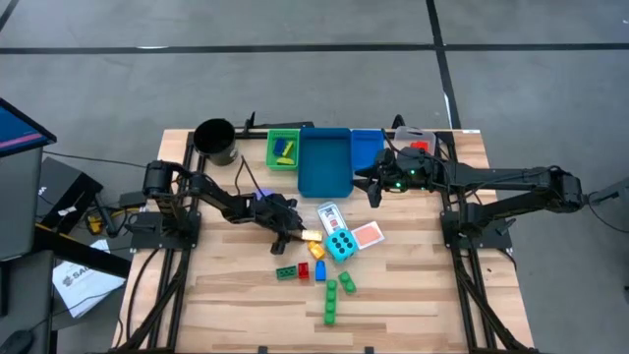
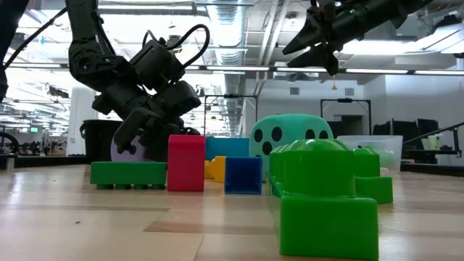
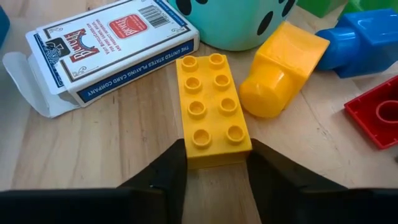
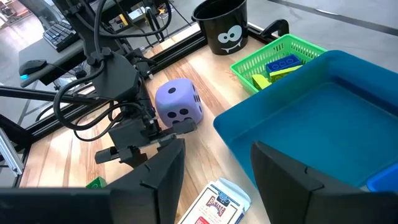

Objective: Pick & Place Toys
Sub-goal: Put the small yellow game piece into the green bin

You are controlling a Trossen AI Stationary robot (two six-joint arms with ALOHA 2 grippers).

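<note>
My left gripper (image 3: 217, 163) is low over the table's middle, shut on a yellow eight-stud brick (image 3: 211, 106) that also shows in the high view (image 1: 312, 236). Beside the brick lie a playing-card box (image 3: 112, 46), the cyan dotted die (image 3: 239, 22), a rounded yellow brick (image 3: 280, 68), a blue brick (image 3: 360, 37) and a red brick (image 3: 379, 112). The purple die (image 4: 177, 102) rests on the table by the left arm. My right gripper (image 4: 214, 186) is open and empty, raised near the blue bin (image 4: 323, 118). My left gripper pinches the yellow brick's two long sides at the end nearest the gripper (image 3: 214, 155), one finger on each side. The fingers (image 3: 168, 171) come slanting down from the table's left and lie along the brick. The brick lies flat on the table, studs up.
At the far edge stand a black cup (image 1: 215, 141), a green bin (image 1: 283, 149) holding bricks, the blue bin (image 1: 324, 162) and a clear bin (image 1: 418, 140). A red card (image 1: 366, 235) lies right of the cyan die. Green bricks (image 1: 334, 295) lie toward the near edge.
</note>
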